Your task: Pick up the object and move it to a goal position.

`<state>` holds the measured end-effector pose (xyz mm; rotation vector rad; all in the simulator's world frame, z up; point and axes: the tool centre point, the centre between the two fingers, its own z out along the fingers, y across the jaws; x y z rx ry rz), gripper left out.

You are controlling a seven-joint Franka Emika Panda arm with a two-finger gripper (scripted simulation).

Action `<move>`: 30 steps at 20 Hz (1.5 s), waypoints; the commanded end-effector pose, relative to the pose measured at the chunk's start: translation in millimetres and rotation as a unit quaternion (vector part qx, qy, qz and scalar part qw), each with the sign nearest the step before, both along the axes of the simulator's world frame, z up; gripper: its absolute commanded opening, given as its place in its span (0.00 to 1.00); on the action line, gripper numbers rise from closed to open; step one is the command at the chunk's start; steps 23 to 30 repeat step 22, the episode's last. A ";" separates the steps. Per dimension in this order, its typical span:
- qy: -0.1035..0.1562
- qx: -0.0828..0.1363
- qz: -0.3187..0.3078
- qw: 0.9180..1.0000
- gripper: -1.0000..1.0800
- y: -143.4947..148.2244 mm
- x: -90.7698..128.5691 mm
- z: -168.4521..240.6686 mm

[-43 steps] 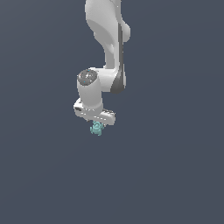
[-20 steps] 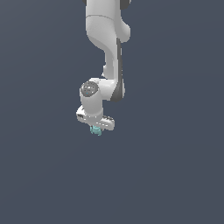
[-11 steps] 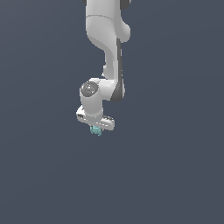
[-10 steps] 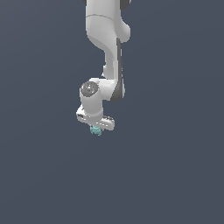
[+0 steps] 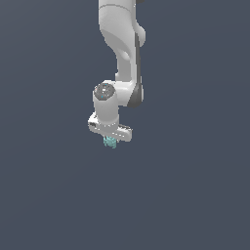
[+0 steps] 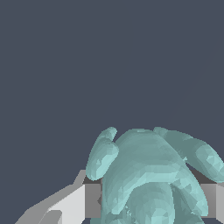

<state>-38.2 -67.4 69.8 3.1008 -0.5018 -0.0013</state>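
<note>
The object is a tiny teal lumpy figurine (image 5: 111, 142) with rounded bumps. It hangs just below my white gripper (image 5: 111, 140), which is shut on it and holds it in the air in the middle of the exterior view. In the wrist view the figurine (image 6: 148, 175) fills the space between the grey fingers (image 6: 92, 200), with a pad pressed on each side. The fingertips themselves are mostly hidden behind it. No goal marker shows in either view.
The white arm (image 5: 122, 44) comes down from the top of the exterior view. Everything around it is a plain dark grey-blue background, with no other objects or edges visible.
Since about two seconds ago the gripper with the figurine has shifted slightly to the exterior view's right and the wrist has turned a little. Over the last second the gripper with the figurine has moved slightly up and to the right in that view.
</note>
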 end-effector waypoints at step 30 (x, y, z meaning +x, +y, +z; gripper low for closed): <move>0.000 0.000 0.001 1.000 0.00 83.8 -11.0 124.1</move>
